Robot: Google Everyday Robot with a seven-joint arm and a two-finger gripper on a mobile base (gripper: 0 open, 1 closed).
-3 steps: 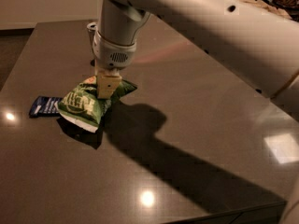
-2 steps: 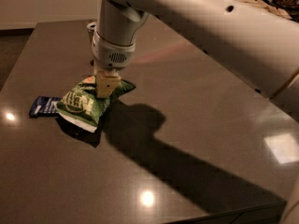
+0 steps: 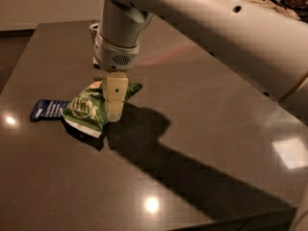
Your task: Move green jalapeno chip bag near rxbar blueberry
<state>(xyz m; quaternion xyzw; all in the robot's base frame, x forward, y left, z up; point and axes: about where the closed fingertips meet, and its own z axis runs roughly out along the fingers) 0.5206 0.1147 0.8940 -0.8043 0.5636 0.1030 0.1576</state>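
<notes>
The green jalapeno chip bag is crinkled in the air just above the dark table, left of centre. Its left end hides part of the rxbar blueberry, a flat dark blue wrapper. My gripper hangs down at a slant from the white arm over the bag's right part. It is open: the near pale finger stands in front of the bag, and the far finger is hidden behind it. The bag is still above the table between them.
A silver can stands behind the arm at the table's back, mostly hidden. The big white arm crosses from the upper right and throws a wide shadow over the table's middle. The table's front edge runs along the lower right.
The wrist has stayed in place while the near finger has swung forward and lower, away from the bag. The bag has shifted a little to the right beside the blue wrapper.
</notes>
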